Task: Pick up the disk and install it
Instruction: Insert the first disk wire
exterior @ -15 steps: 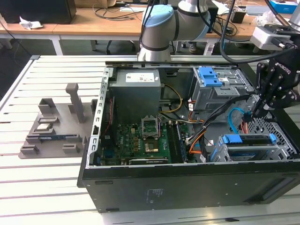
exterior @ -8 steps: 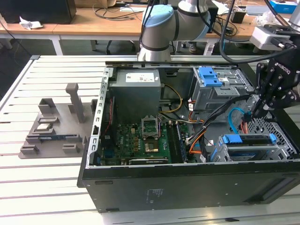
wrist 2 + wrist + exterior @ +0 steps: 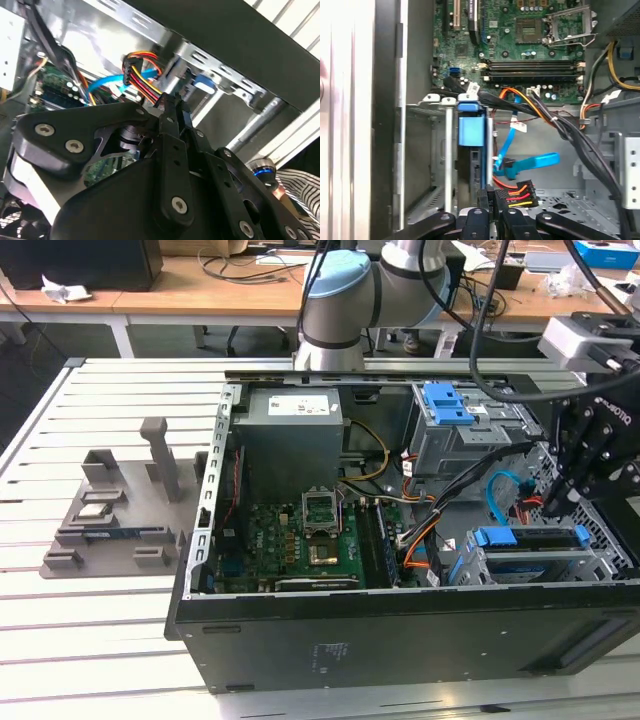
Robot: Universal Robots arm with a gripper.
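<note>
A robotics lab or electronics workshop. An open desktop computer case [image 3: 400, 630] lies on its side on a white slatted aluminium work table [image 3: 90, 640], its green motherboard [image 3: 300, 540] and bundled cables [image 3: 440, 530] laid bare just beside the jaws of the grey industrial robot arm [image 3: 345, 300]. Well apart from the jaws, a grey fixture tray [image 3: 110, 520] holds small computer parts. Beyond the arm stand wooden desks [image 3: 180, 295] strewn with loose cables and boxes, the sort of benches found in a research room rather than a home or shop
</note>
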